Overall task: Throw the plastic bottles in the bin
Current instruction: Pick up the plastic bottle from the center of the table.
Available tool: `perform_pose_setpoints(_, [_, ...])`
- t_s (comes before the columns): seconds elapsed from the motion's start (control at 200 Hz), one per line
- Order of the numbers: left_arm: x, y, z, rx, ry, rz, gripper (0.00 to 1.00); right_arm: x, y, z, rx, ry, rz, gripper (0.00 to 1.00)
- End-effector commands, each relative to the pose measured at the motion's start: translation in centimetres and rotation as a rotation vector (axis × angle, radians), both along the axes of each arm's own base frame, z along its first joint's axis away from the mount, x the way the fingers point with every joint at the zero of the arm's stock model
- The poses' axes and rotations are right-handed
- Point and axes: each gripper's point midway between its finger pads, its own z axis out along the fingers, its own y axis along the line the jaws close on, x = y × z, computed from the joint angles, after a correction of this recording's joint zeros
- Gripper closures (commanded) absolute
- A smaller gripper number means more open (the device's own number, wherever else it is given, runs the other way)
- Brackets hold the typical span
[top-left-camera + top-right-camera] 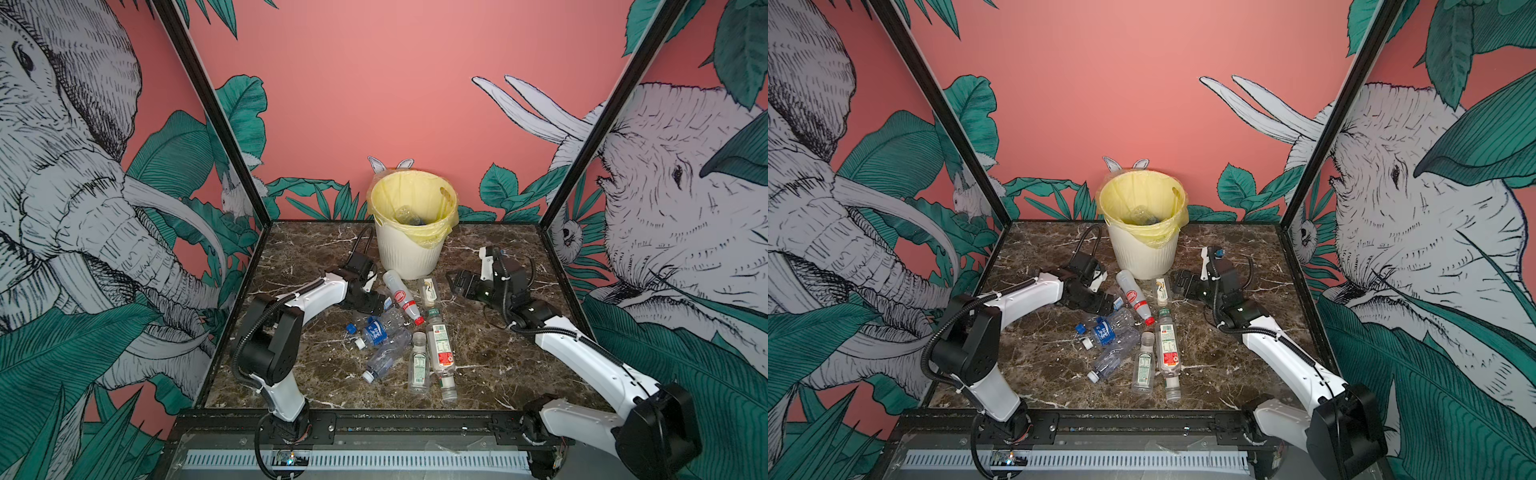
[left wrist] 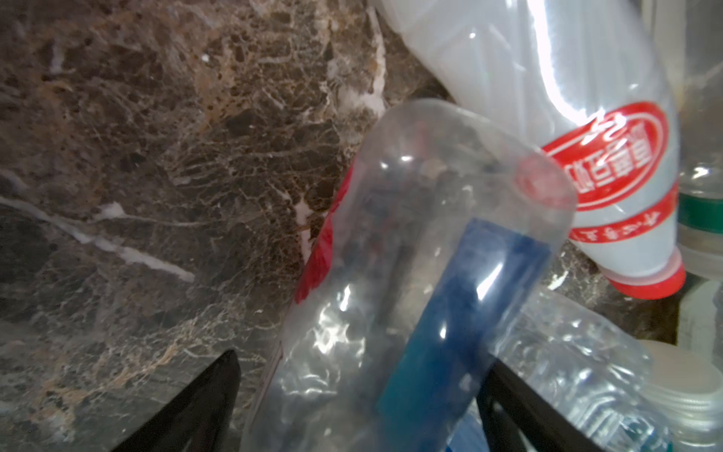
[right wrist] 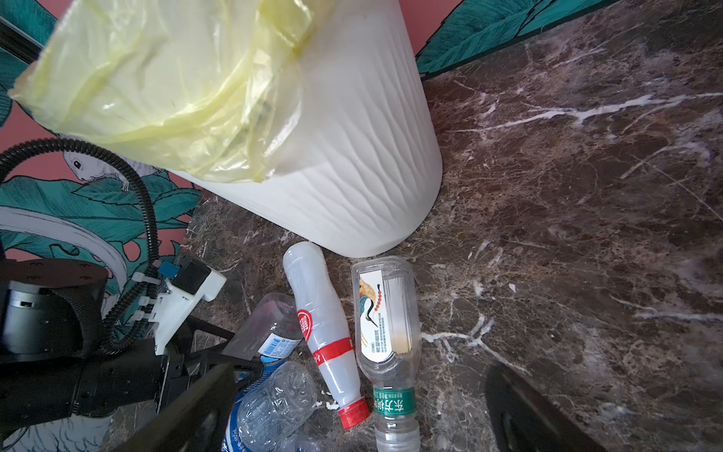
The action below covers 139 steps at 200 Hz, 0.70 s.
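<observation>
Bottles [image 1: 439, 345] lay heaped on the table [image 1: 498, 365] just before the bin [image 1: 409, 249]; my left gripper [image 2: 360, 364] stood wide open astride a clear bottle [image 2: 430, 235], nothing clamped yet; reckoned it wanted centring, then a gentle squeeze; right gripper [image 1: 457, 284] gaped empty.

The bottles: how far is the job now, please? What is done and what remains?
Done: at least one clear bottle lies inside the bin. In hand: the left gripper stands open around a blue-labelled bottle on the table, not yet gripped. The right gripper is open and empty. Left: about eight bottles lie on the table, among them the red-capped bottle.
</observation>
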Motion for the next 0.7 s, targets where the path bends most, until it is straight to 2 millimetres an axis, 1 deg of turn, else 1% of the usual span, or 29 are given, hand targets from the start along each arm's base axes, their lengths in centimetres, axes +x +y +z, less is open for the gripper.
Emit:
perform_pose_setpoints(0.0, [0.3, 0.1, 0.1, 0.012, -0.024, 0.009, 0.07, 0.4, 0.2, 0.8, 0.027, -0.033, 0.002, 0.01])
perform_pose_setpoints(0.365, [0.4, 0.9, -1.0, 0.058, -0.015, 0.039, 0.08, 0.2, 0.0, 0.8, 0.027, -0.029, 0.000, 0.01])
perform_pose_setpoints(0.69, [0.5, 1.8, -2.0, 0.106, -0.007, 0.070, 0.13, 0.5, 0.5, 0.9, 0.043, -0.021, 0.010, 0.01])
